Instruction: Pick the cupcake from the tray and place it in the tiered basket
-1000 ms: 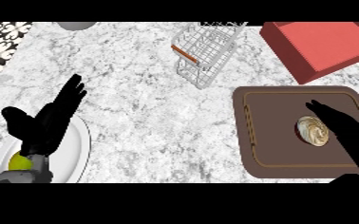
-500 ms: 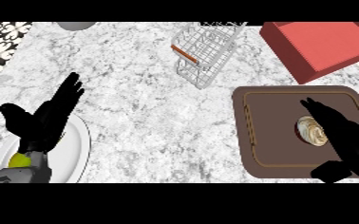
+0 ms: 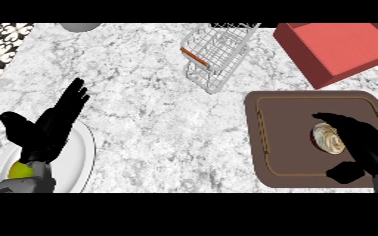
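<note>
counter (image 3: 162,130): veined marble, smooth; basket (image 3: 218,55): white wire metal; tray (image 3: 284,130): matt brown

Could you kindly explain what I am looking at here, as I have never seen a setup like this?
This is a single view, taken as from a humanoid robot's head, looking steeply down at a white marble counter. The two black shapes are its hands, on grey forearms. The left hand rests open, fingers up, over a white round plate that carries a yellow-green fruit. The right hand is open, beside and partly over a pale swirled cupcake on a brown rectangular tray; nothing is held yet. Farther back stand a white wire tiered basket, where the cupcake should go, and a red box.
</note>
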`<move>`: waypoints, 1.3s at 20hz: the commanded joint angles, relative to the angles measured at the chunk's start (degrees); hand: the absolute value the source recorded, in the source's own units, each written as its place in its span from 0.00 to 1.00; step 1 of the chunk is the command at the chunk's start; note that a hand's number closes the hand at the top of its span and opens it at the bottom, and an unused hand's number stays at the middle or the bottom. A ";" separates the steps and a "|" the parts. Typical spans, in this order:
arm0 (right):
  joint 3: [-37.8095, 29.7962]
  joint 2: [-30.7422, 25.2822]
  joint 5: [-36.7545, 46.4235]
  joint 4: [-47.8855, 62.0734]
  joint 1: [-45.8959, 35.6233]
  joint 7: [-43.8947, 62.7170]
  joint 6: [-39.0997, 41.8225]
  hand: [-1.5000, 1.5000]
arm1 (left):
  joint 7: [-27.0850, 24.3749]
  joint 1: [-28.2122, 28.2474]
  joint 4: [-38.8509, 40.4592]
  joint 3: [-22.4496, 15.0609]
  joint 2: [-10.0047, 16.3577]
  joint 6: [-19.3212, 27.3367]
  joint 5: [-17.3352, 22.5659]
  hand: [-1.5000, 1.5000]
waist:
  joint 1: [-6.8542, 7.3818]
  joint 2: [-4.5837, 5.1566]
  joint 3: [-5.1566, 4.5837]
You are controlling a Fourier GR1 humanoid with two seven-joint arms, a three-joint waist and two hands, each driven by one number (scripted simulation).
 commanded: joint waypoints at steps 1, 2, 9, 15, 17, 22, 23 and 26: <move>0.88 -0.57 -2.35 -1.14 -0.43 -0.14 8.30 1.00 | 0.64 -3.73 2.95 -0.94 -3.02 3.23 -2.34 0.50 | -0.39 0.11 0.14; 1.06 1.50 0.09 2.65 -0.71 -1.21 5.20 1.00 | -2.37 2.59 0.31 -0.24 -1.27 -0.32 -1.80 0.50 | 0.08 0.08 0.16; 4.50 2.16 10.44 5.59 -2.33 -5.29 0.44 1.00 | 1.89 1.16 -2.81 0.50 -2.18 -0.25 -1.28 0.50 | 0.20 0.06 0.18; -4.35 1.21 9.31 5.34 2.33 -0.95 -3.16 1.00 | 1.41 -2.19 0.71 2.88 -0.87 -1.06 -0.60 0.50 | -0.52 0.07 0.19; -6.24 3.46 8.63 -0.27 5.81 8.19 -0.22 1.00 | 3.29 -0.84 -2.22 0.82 -1.46 0.18 -2.35 0.50 | -1.28 -0.31 0.13; -13.72 3.45 8.72 -5.52 7.15 8.23 -9.71 1.00 | 3.06 1.87 -4.20 1.20 -1.06 -0.92 -1.89 0.50 | -0.83 -0.25 0.18; -12.91 6.01 9.35 -7.53 9.13 8.05 -13.17 1.00 | 3.10 -0.32 -2.37 1.85 -1.50 -0.76 -1.17 0.50 | -1.23 -0.18 0.17; -13.31 10.45 8.64 -13.48 6.17 9.36 -18.65 1.00 | -0.08 2.25 -1.27 1.00 -2.08 -0.74 -2.92 0.50 | -0.98 -0.27 0.15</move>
